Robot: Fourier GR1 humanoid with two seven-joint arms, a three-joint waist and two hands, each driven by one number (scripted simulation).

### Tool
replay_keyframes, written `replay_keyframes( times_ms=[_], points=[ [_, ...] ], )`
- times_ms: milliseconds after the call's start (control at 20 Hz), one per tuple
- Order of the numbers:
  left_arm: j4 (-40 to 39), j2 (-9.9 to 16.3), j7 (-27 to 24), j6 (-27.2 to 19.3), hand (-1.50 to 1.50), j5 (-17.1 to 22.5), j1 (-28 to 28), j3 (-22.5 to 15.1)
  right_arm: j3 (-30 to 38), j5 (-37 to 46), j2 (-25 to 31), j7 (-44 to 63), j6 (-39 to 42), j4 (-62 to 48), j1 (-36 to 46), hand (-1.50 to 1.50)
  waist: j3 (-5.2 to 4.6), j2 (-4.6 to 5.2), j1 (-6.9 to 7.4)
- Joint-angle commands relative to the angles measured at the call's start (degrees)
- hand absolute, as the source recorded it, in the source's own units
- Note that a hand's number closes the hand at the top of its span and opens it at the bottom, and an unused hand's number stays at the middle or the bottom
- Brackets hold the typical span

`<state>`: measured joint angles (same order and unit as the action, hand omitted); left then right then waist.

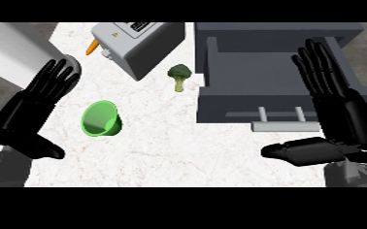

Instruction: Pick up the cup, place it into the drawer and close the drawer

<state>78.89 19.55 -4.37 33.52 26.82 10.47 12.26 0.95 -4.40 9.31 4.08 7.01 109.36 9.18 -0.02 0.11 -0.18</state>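
Marble counter (pixel 179 140): one cup (pixel 99 119) (green), one drawer (pixel 265 85).

This is a kitchen. A pale marble counter (pixel 179 140) carries a toaster (pixel 136 43), broccoli (pixel 179 75) and a carrot (pixel 91 47), beside an open grey drawer (pixel 272 75).

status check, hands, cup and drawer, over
Left robot hand and right robot hand open, holding nothing. Green cup on counter. Drawer open. Broccoli between them.

Even, bright light from above; counter (pixel 179 140) nearly white, no glare. Soft shadows under cup (pixel 100 119) & broccoli (pixel 179 76); drawer (pixel 265 77) interior dim.
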Motion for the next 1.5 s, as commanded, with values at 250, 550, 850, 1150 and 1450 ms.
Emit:
replay_keyframes(
  times_ms=[250,550,850,1150,1450],
  points=[
    [-20.78,2.09,-15.49,3.57,-1.5,-12.18,2.17,2.04,4.01,-2.18,1.64,-2.73,2.66,-3.01,2.46,-1.5,-0.02,0.06,-0.18],
    [-39.22,1.73,-30.04,2.16,-1.5,-22.85,7.91,-0.55,0.47,0.95,-1.44,0.33,-0.4,0.37,1.76,-1.5,-0.06,0.09,-0.53],
    [-55.78,3.01,-40.79,-0.64,-1.5,-28.24,14.04,-0.93,3.94,-2.35,0.83,3.63,0.88,-1.37,6.88,-1.5,-0.13,0.28,-0.92],
    [-62.35,-0.95,-48.05,-6.16,-1.5,-31.44,14.78,-2.77,5.49,-3.94,2.08,0.95,3.29,-4.56,7.5,-1.5,-0.23,0.65,-1.52],
    [-64.9,-0.18,-53.64,-5.9,-1.5,-31.53,14.15,-2.23,5.37,-3.43,3.48,4.59,3.2,-2.81,9.41,-1.5,-0.31,0.68,-1.56]
  ],
)
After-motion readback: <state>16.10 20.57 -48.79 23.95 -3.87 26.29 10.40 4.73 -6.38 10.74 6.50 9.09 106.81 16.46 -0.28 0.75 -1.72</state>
